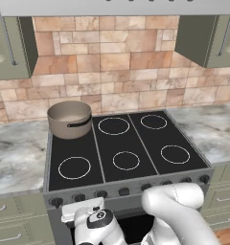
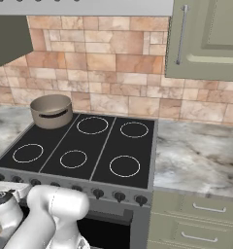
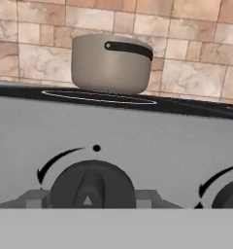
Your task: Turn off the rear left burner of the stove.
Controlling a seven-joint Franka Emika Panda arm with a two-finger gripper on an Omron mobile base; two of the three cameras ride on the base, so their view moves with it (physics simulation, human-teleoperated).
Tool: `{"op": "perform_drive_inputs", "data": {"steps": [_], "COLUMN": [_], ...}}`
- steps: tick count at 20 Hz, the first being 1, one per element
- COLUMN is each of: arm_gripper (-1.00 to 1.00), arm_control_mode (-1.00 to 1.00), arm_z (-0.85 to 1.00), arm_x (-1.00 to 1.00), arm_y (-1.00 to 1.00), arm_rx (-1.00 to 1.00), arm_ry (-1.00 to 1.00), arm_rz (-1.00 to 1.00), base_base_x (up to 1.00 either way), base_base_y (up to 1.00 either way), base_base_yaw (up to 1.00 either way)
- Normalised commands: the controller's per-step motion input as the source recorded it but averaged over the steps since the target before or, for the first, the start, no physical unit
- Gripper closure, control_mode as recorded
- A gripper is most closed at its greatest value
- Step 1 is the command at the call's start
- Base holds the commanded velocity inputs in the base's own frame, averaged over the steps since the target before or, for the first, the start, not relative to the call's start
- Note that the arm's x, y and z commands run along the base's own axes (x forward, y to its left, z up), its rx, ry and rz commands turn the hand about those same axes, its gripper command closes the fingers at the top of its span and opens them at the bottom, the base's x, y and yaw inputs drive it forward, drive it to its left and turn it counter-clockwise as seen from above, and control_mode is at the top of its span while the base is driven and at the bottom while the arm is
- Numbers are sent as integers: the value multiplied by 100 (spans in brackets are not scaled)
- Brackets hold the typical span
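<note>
I am holding my gripper [image 3: 91,202] right at a dark knob [image 3: 91,187] on the front panel of the stove [image 1: 150,143]; my fingers seem to be at its sides, but I cannot tell their state. The rear left burner [image 1: 69,131] is lying under the pot [image 1: 69,118].

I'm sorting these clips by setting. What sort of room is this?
A kitchen, rendered rather than real. A stove with a black glass top and a row of knobs stands between marble-look counters, a grey-brown pot sits at its rear left, and pale green cabinets hang against a tan tiled wall.
</note>
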Motion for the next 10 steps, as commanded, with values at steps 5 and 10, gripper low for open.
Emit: {"op": "perform_drive_inputs", "data": {"steps": [5, 10], "arm_gripper": [100, 100], "arm_control_mode": [-100, -100], "arm_z": [35, 40], "arm_x": [0, 0], "arm_y": [-20, -26], "arm_rx": [51, 52], "arm_ry": [0, 0], "arm_rz": [-26, -27], "base_base_x": [0, 0], "base_base_y": [0, 0], "base_base_yaw": [0, 0]}}
